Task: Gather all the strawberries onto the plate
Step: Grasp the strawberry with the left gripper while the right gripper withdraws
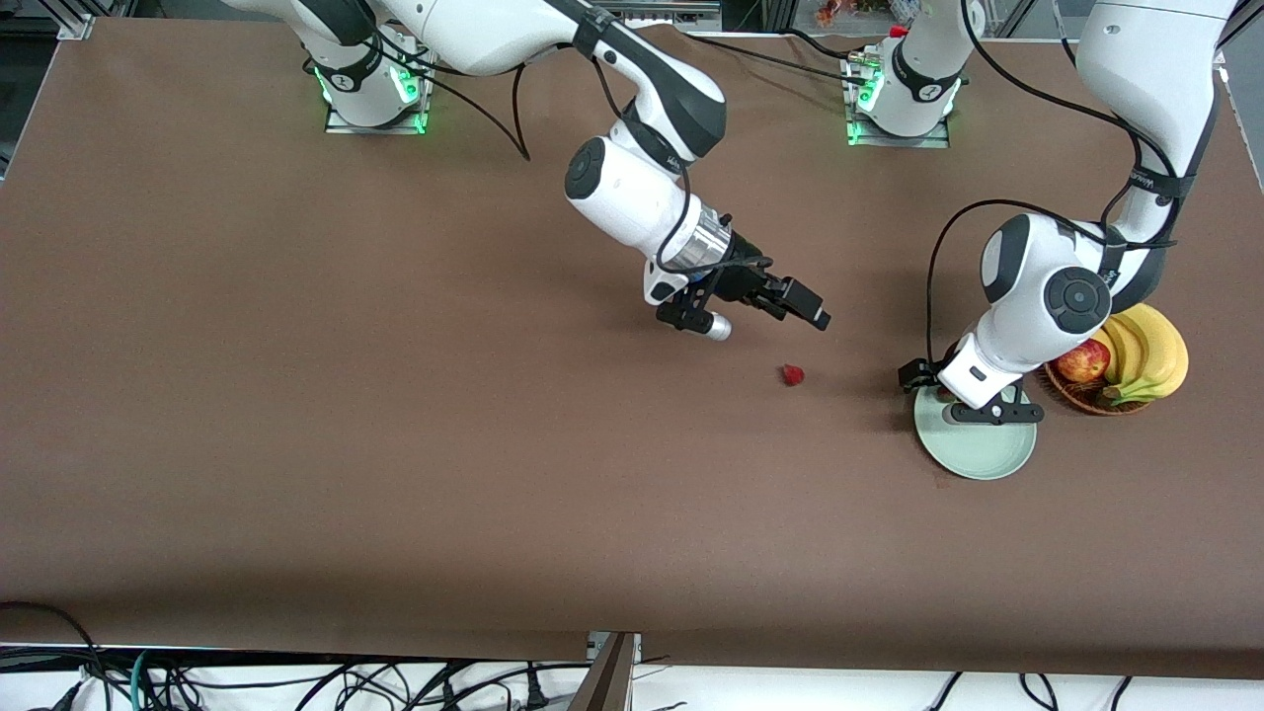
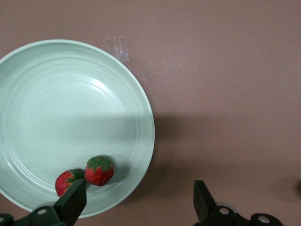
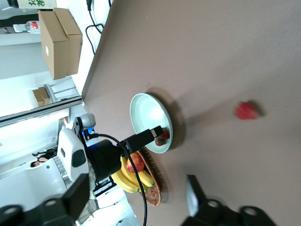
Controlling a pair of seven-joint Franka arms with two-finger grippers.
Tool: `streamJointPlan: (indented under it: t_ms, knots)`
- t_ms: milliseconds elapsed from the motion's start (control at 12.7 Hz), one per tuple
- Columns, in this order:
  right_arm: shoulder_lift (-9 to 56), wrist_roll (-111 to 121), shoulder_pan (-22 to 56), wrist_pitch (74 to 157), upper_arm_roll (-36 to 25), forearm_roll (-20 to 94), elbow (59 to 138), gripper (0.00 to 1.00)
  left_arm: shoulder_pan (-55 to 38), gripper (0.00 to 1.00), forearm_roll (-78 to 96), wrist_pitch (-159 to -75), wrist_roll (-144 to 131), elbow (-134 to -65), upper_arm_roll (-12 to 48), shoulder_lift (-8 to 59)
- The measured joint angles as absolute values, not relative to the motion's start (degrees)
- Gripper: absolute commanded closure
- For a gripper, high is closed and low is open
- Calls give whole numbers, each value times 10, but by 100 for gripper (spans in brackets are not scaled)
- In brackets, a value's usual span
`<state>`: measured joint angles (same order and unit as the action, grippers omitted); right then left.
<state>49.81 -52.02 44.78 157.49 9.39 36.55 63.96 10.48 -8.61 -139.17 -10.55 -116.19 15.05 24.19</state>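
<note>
Front view: loose berry (image 1: 792, 374) lying just camera-side of right gripper (image 1: 765, 318), jaws gaping, empty; left gripper (image 1: 978, 410), spread, empty, hovering over plate (image 1: 973, 459).

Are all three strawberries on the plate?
No, only two strawberries lie on the plate; one strawberry sits on the table.

No text, brand, number or sign is readable with certainty. The cardboard box (image 3: 60, 42) in the right wrist view carries a small white label, but its print is too small to read. At the corner of that same view a bottle (image 3: 30, 4) has a label with some dark characters, only partly visible and not legible. The left arm (image 1: 1150, 183) has a small grey lettering on its link in the front view, also not readable.
</note>
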Motion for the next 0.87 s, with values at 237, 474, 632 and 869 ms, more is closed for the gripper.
streamJointPlan:
  t_ms: [237, 474, 632, 869]
  knots:
    - [476, -501, 400, 1400, 57, 309, 619, 1, 103, 0, -83, -1389, -108, -1164, 160, 242]
    - [430, -454, 361, 1254, 51, 201, 615, 1, 70, 0, -71, -1389, -141, -1164, 178, 243]
    - [405, -413, 359, 1190, 36, 161, 622, 0, 32, 0, -70, -1407, -213, -1164, 196, 248]
    - [322, -296, 360, 1110, -32, 151, 705, 0, -17, 1, -71, -1455, -297, -1166, 209, 275]
